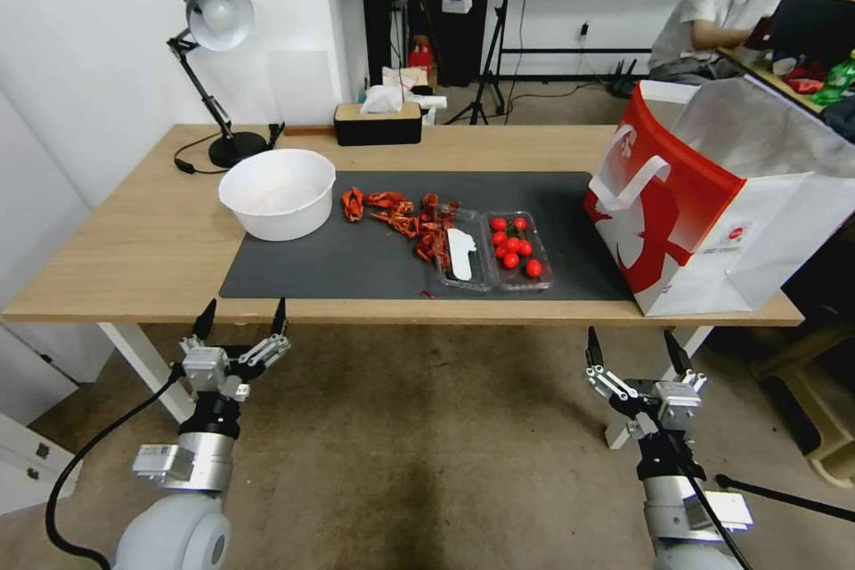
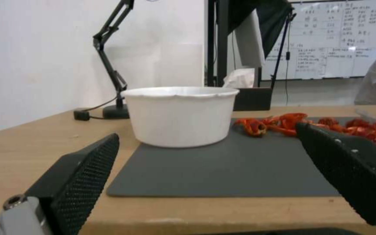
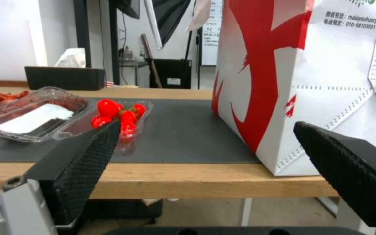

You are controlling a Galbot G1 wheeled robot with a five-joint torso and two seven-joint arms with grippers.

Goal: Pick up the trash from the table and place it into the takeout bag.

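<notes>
The trash in view is a scatter of red shell scraps (image 1: 405, 221) (image 2: 284, 122) lying on the dark grey mat (image 1: 356, 272) in the middle of the light-wood table (image 1: 134, 240). At the table's right end stands the takeout bag (image 1: 704, 214) (image 3: 284, 81), upright with its mouth open, red face and white loop handle towards the mat. Both grippers are a little above and in front of the table's near edge. My left gripper (image 1: 243, 318) (image 2: 205, 137) is open, facing the mat's left corner. My right gripper (image 1: 631, 343) (image 3: 206, 127) is open, facing the bag's near corner. Neither holds anything.
A large white bowl (image 1: 278, 191) (image 2: 181, 114) sits on the mat's left end. A clear hinged tray of cherry tomatoes (image 1: 515, 249) (image 3: 118, 117) lies open right of the scraps. A desk lamp (image 1: 214, 27) and a black tissue box (image 1: 378, 123) stand at the back edge.
</notes>
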